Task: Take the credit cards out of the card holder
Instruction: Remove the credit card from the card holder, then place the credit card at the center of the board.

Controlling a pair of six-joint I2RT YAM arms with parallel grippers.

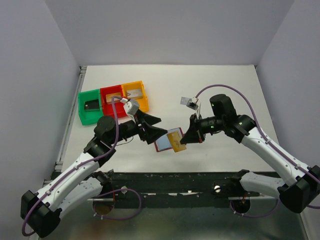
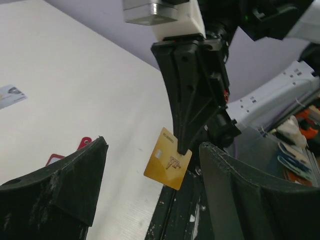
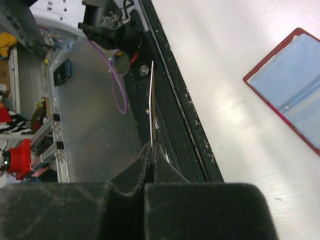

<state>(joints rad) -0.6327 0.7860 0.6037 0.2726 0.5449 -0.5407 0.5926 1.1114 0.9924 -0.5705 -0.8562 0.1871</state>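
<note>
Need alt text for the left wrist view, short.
The right gripper pinches a thin gold-tan rectangular card by its upper edge. The left gripper stands wide open in the foreground, with a bit of the flat dark red wallet on the white table behind one finger.

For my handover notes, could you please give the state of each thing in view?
card holder: open, flat on table.
gold card: gripped edge-on by right pincer.
right pincer: shut on gold card.
left pincer: open, empty.
silver card: lying loose on table.
green bin: holds black card.
</note>
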